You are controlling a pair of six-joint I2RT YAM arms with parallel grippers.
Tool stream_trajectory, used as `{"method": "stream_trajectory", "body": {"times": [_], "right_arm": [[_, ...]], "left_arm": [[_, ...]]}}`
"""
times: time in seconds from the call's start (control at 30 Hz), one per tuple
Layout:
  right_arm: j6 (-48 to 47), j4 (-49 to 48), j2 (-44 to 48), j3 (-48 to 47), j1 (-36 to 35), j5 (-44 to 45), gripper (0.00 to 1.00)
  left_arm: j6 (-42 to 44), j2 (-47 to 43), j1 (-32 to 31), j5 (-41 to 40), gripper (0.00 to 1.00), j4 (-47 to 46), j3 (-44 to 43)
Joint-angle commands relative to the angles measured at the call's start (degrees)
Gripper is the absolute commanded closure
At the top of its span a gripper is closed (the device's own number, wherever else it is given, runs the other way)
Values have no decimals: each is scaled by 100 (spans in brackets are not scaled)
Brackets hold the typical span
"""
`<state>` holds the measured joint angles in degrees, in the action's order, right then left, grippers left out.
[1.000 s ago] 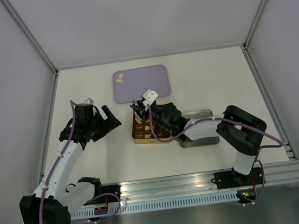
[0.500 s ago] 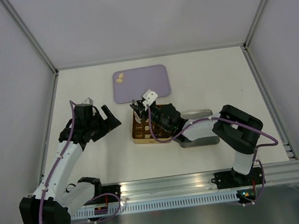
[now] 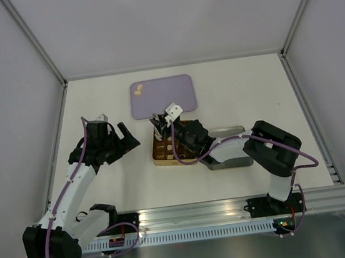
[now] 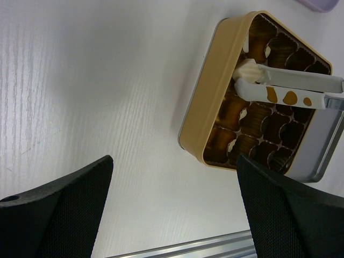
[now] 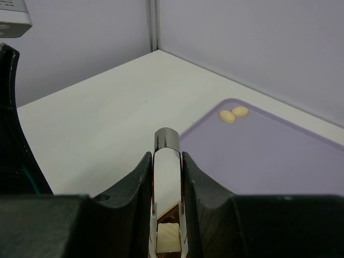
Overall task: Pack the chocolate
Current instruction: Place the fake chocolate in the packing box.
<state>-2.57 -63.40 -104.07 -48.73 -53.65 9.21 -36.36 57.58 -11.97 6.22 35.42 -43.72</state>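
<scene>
Locate one cream chocolate piece pinched in the tweezers over a cell by the 9 o'clock wall of the gold tin, poised for lowering; find two more pieces on the purple tray at 11 o'clock. Note the right claw clamped on the tweezers to keep them squeezed, and the left claw spread wide, empty, parked clear at 9 o'clock.

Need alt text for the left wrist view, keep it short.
Tweezers hold a pale cream chocolate over a cell along one edge of the gold gridded tin, which sits on a white table. The open left gripper frames the bottom of the view, holding nothing.
</scene>
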Motion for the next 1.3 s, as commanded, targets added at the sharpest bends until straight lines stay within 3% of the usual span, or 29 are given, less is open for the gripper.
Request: {"method": "stream_trajectory", "body": {"times": [0.0,0.8,1.13,1.27], "right_arm": [[116,-507,1,-189,-40,89,76],[-33,-806,-307,-31,-32,116,76],[63,-701,-175,13,-40,54,60],[90,-683,-148,21,-32,72,59]], "left_arm": [[50,-63,28,134,0,-105,4],[59,-124,28,143,0,-114,22],[50,-195,28,152,0,-114,22],[50,-212,28,152,0,-105,22]]}}
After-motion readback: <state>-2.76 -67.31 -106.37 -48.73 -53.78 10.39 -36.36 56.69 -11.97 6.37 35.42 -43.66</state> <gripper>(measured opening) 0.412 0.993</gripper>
